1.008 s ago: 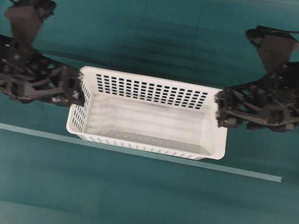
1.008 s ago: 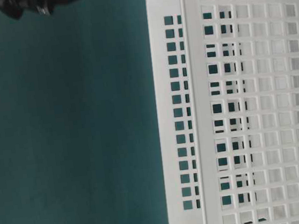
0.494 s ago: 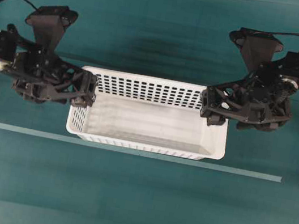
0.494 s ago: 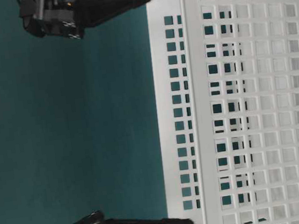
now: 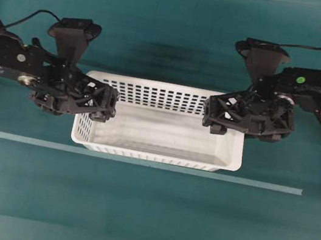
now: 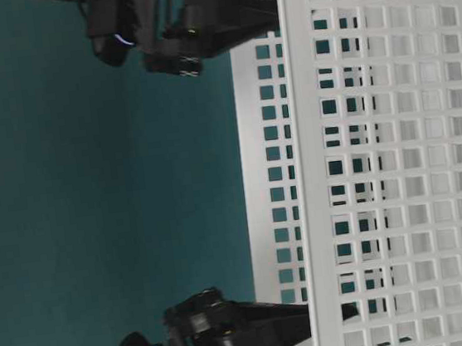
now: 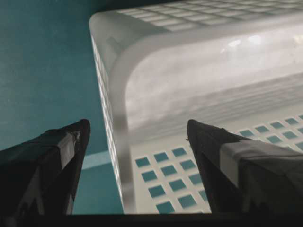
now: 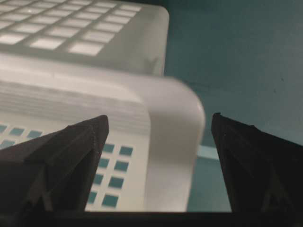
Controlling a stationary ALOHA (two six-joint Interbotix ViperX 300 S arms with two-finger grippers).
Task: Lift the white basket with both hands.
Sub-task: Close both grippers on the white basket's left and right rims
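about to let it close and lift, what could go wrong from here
1. Both grippers are open, each straddling an end wall of the white basket. The left gripper and right gripper sit about mid-wall, but the lifted basket may still tip.
2. The rim is rolled and smooth; a thin pinch could slip.
3. If one side closes or rises first, the basket may skew or slide on the table.

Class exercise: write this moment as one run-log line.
stage: pre-grasp | left pincer: open, straddling end rim | right pincer: open, straddling opposite rim | white basket: on table, not lifted
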